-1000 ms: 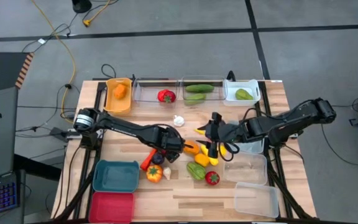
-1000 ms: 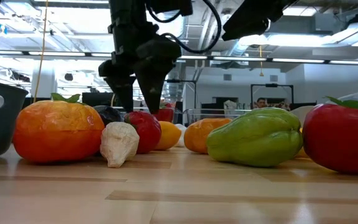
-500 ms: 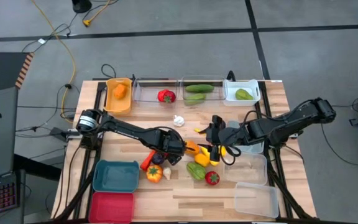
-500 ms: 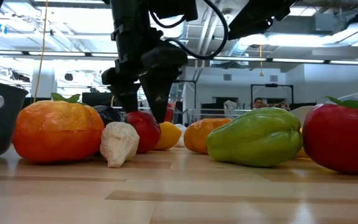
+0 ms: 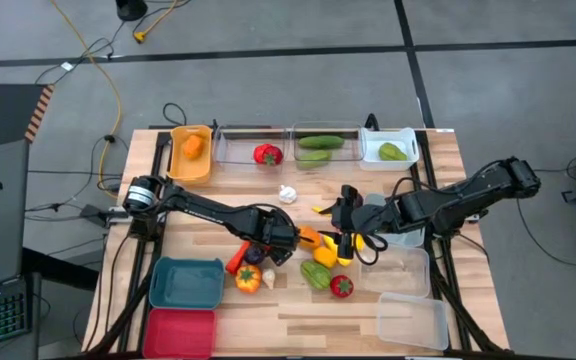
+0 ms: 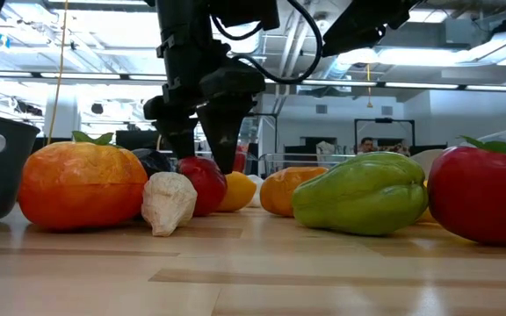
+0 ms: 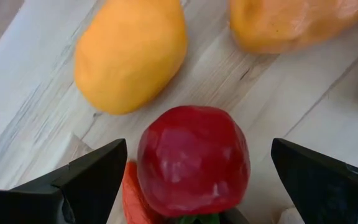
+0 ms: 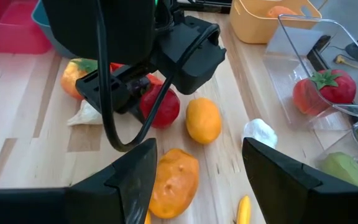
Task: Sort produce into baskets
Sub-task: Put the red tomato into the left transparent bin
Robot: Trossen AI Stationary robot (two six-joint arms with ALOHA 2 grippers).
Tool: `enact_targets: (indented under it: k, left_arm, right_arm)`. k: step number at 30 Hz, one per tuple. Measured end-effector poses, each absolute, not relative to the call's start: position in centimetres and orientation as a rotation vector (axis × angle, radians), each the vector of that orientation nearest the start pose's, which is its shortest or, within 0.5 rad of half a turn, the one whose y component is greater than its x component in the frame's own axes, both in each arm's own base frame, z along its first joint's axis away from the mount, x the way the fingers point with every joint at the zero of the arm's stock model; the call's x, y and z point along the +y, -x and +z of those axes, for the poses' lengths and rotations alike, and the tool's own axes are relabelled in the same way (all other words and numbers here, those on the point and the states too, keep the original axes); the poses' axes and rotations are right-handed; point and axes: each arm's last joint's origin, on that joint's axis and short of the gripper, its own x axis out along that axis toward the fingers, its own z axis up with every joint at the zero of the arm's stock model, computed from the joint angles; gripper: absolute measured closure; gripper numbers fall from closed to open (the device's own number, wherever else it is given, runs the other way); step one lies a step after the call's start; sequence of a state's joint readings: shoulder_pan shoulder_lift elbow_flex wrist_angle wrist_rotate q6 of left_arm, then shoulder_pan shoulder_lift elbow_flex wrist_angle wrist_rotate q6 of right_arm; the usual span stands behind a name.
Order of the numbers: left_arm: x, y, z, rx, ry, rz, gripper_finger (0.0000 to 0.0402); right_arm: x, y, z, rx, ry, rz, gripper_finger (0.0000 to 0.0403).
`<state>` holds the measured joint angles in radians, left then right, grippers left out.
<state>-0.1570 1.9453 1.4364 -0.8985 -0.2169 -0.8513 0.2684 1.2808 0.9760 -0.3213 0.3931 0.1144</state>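
High view, clutter: my left gripper (image 5: 271,250) is down in the produce pile mid-table, with an orange pepper (image 5: 308,237) and a green pepper (image 5: 315,275) packed in close; my right gripper (image 5: 345,232) hangs just past them, over the yellow bits.
High view, baskets: orange-yellow bin (image 5: 176,165) has an orange piece, a clear bin (image 5: 236,148) holds a tomato (image 5: 267,154), the next clear bin (image 5: 324,129) has green stuff, the white bin (image 5: 408,140) a green piece. Teal bin (image 5: 186,283) and red bin (image 5: 179,331) look empty.
Low view, what's in the way: a big orange tomato (image 6: 82,184) and a white garlic (image 6: 169,202) sit in front of the red apple (image 6: 205,183).
Left wrist view, fingers: spread wide either side of the red apple (image 7: 193,160), holding nothing; can't tell if they touch it. A yellow-orange fruit (image 7: 131,55) lies just beyond.
Right wrist view, fingers: parted, nothing between them, over an orange piece (image 8: 173,180).
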Motion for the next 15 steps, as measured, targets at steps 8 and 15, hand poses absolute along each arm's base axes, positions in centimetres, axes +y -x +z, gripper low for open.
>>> enact_targets:
  k: [8,15]
  left_arm:
    - [-5.3,-37.4,17.3,1.289,0.437,0.634,0.0051]
    - [-5.3,-37.5,17.3,1.286,0.418,0.629,0.0117]
  right_arm:
    - [6.1,-26.6,28.5,0.586,0.095,-0.155,0.0137]
    - [6.1,-26.5,28.4,0.596,0.099,-0.156,0.0137]
